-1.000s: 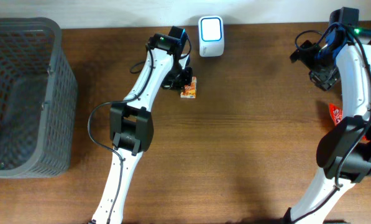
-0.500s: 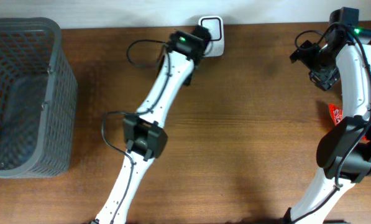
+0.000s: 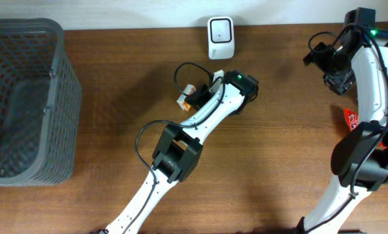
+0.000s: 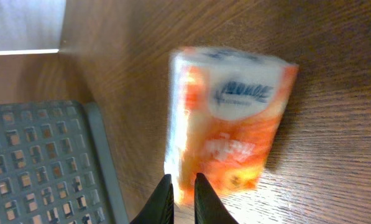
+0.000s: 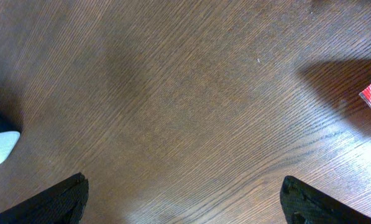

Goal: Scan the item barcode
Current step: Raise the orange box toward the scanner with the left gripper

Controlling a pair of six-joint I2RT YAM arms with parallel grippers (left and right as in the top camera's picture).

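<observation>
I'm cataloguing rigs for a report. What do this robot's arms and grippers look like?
Both the left arm and right arm have white links with black joint housings, a green light near each wrist and black cables looping alongside. The left gripper and right gripper have black fingers.

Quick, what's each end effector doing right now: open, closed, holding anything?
Left end effector: nearly shut at the edge of the orange packet; whether it grips cannot be told.
Right end effector: open, holding nothing.
</observation>
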